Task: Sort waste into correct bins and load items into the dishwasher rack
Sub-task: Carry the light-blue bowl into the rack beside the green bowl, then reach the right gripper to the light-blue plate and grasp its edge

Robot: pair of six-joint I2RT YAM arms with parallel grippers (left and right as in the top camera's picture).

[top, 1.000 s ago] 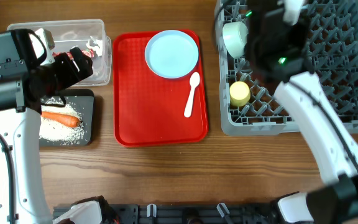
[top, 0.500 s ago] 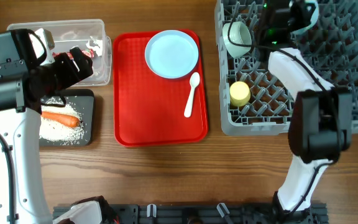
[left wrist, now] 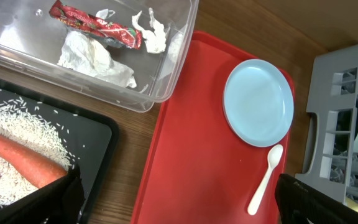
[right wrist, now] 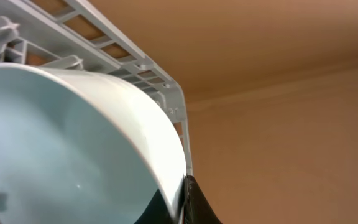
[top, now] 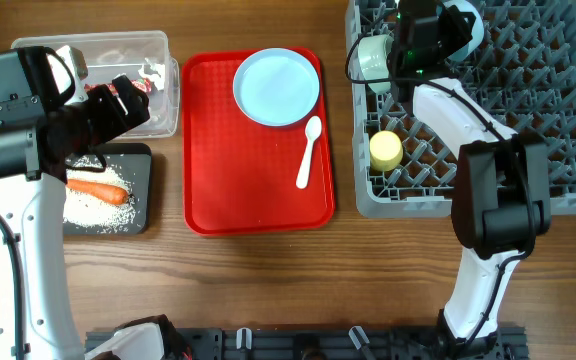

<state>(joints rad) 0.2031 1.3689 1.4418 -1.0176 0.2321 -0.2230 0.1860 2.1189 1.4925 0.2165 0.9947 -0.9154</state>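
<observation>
At the rack's [top: 528,100] far-left corner my right gripper [top: 396,55] is clenched on the bowl's [top: 371,58] rim. I'd seat it on edge between pegs before releasing. My left gripper [top: 136,100] hangs wide open near the clear tub.

Tally of the table, one of nearly everything
At the right gripper [top: 405,50]: one rack [top: 528,110], one bowl [top: 374,58], one yellow cup [top: 385,150]; between the two grippers: one red tray [top: 248,170], one plate [top: 277,87], one spoon [top: 308,150]; by the left gripper [left wrist: 179,205]: one clear tub [left wrist: 173,68], one black tray [left wrist: 98,134], one carrot [left wrist: 20,155], one wrapper [left wrist: 95,25]

Much of bowl [right wrist: 67,149] beyond view's edge
</observation>
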